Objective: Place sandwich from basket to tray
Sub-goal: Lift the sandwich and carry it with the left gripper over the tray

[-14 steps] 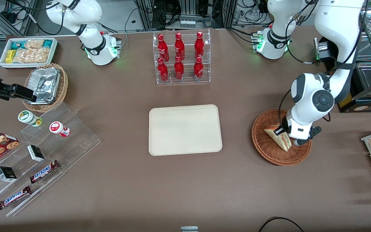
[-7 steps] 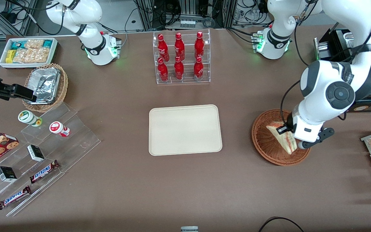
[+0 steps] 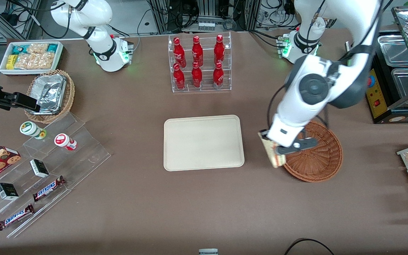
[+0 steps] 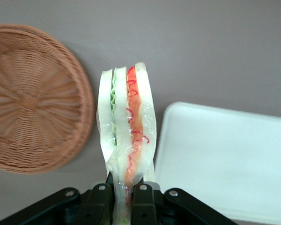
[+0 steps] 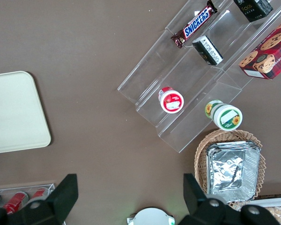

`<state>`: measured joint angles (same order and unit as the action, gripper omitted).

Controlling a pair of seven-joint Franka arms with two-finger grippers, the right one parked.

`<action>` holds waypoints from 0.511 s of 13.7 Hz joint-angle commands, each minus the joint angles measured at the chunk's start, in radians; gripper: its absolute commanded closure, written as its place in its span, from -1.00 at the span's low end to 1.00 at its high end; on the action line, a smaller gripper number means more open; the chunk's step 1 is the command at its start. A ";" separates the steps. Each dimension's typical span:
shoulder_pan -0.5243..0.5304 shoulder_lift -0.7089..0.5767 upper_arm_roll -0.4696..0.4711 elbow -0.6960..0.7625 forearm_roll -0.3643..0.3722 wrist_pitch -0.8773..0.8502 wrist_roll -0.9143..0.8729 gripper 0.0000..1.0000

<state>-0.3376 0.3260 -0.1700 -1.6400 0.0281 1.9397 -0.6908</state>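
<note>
One claw, sandwich between basket, tray

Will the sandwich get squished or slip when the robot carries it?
Probably a bit squishy: the sandwich narrows where the gripper pinches it. Its shiny clear wrap looks slippery, so it might slide. Hanging between the basket and the tray, it seems light.

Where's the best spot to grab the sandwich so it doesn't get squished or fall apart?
By one narrow end, fingers pressing on the two flat bread faces, coming from above. The gripper holds the sandwich just so, between basket and tray: the layers stay stacked, though the wrap looks pinched there.
</note>
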 commanded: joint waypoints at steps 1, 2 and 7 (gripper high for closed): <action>-0.089 0.100 -0.005 0.109 0.004 -0.013 -0.012 1.00; -0.115 0.126 -0.008 0.117 0.004 -0.010 -0.012 1.00; -0.244 0.234 -0.005 0.123 0.015 0.105 -0.047 1.00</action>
<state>-0.5411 0.5065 -0.1844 -1.5593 0.0282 2.0160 -0.7016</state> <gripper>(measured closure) 0.850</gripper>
